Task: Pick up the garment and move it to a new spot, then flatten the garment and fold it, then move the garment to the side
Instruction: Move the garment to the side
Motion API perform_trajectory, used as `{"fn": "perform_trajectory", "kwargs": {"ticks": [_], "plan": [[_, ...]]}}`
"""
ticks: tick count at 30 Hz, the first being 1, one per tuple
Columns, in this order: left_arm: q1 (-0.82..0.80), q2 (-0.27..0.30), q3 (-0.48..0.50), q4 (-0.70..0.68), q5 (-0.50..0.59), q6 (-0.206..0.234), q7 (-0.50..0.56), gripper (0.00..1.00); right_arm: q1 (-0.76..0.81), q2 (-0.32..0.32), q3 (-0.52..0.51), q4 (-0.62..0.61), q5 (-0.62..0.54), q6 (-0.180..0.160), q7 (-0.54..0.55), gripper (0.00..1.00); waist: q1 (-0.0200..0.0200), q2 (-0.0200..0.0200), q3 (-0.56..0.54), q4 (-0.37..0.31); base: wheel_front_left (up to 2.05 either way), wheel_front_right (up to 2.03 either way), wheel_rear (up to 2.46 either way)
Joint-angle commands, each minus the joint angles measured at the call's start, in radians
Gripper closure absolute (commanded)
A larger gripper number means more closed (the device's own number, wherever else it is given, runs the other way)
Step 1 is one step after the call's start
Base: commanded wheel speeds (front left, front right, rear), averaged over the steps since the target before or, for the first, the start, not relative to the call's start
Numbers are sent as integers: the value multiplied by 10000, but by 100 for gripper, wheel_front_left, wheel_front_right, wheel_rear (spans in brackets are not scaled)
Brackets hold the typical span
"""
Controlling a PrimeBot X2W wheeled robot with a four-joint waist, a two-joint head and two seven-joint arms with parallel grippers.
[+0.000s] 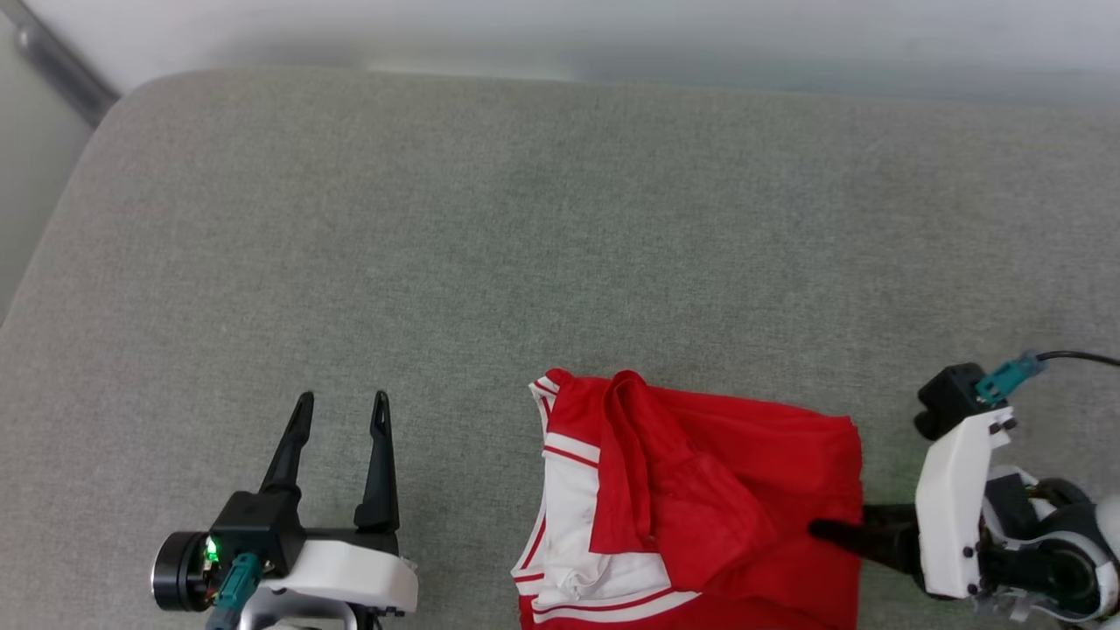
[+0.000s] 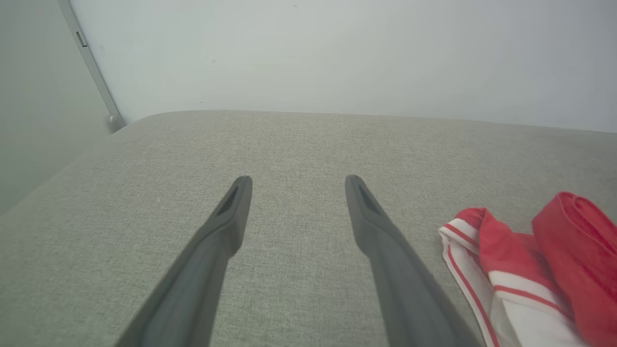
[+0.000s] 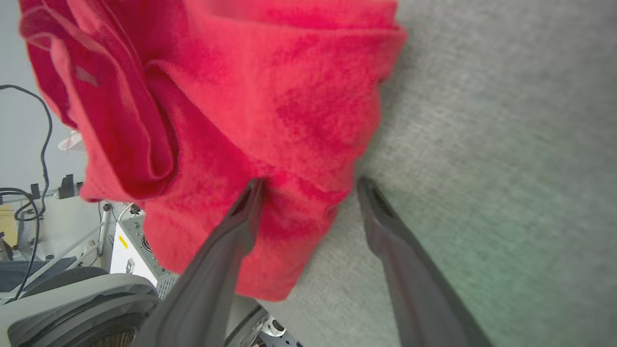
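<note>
Over the near-left part of the grey cushion (image 1: 525, 219) the left hand (image 1: 342, 402) hovers with its two fingers spread and nothing between them, well apart from the cloth. Right of the middle, at the cushion's near edge, the garment (image 1: 700, 499) lies bunched. A white sleeve with red stripes faces left, and loose red folds are heaped on top rather than laid flat. In the right wrist view it seems to spill over that near edge, though the angle makes this hard to be sure of. At the garment's right side the right hand (image 3: 311, 183) points leftward, fingers spread, one over the red fabric and one over bare cushion, so the cloth's edge runs between them. Nothing is pinched. That pose would fit a hand about to close on the heap to carry it, or one just opened after setting it aside. If a grasp is meant, it should bite deep enough to catch several layers. If a release, the hand should draw straight back without snagging a fold.
</note>
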Motion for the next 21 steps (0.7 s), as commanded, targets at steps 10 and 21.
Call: {"fn": "perform_trajectory", "kwargs": {"ticks": [10,21], "plan": [[-520,-8,-115,78,-88,-72,-22,0,217,712,1392,1469,31,-15,-604,0,0,0,621,435,0,0,0],[-97,-8,-92,154,-88,62,-22,0,-1295,84,2306,941,79,-6,-2556,100,0,0,-145,149,0,0,0]]}}
